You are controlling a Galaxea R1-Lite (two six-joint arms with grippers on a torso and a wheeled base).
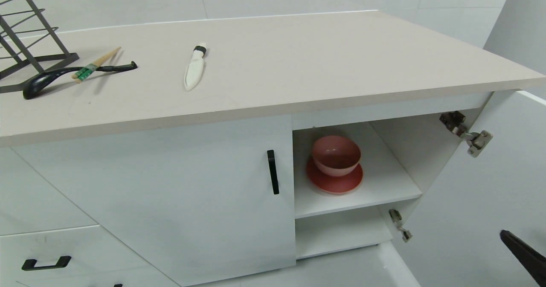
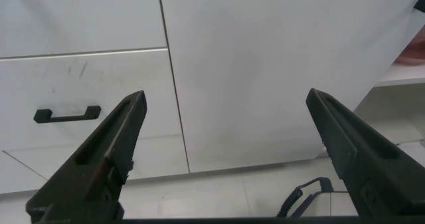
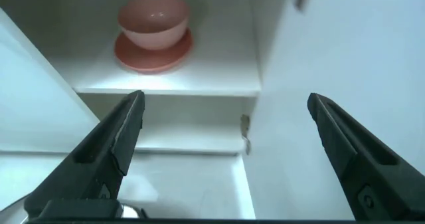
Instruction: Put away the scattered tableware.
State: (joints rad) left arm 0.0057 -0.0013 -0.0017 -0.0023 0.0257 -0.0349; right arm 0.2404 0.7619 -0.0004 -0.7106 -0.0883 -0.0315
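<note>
We read this step as fetching the next loose piece from the counter (image 1: 298, 65). The pink bowl (image 1: 335, 154) already sits on the red plate (image 1: 332, 185) on the upper shelf (image 1: 384, 184) of the cupboard, whose right door (image 1: 469, 218) stands wide open.

Three pieces lie well apart from the cupboard, up on the counter near the wire rack (image 1: 30, 44):
- a black spoon (image 1: 47, 80)
- a wooden stick with a green band (image 1: 91, 67) resting across the spoon's handle (possibly a pair of chopsticks; we cannot tell at this range)
- a white knife (image 1: 195, 67) lying alone

The right gripper (image 3: 224, 99) is low, facing the open compartment. Its fingers are spread wide and hold nothing. The left gripper (image 2: 225, 94) is likewise spread and empty, facing the closed door (image 1: 170, 201) and a drawer handle (image 2: 66, 113).

To do this well, we would:
- leave the open door alone and lift an arm clear of the counter's edge before reaching in
- take the knife first, since nothing touches it, coming down across its narrow width near the dark collar
- not tug the spoon out from under the stick, which could roll; we would lift the stick off first
</note>
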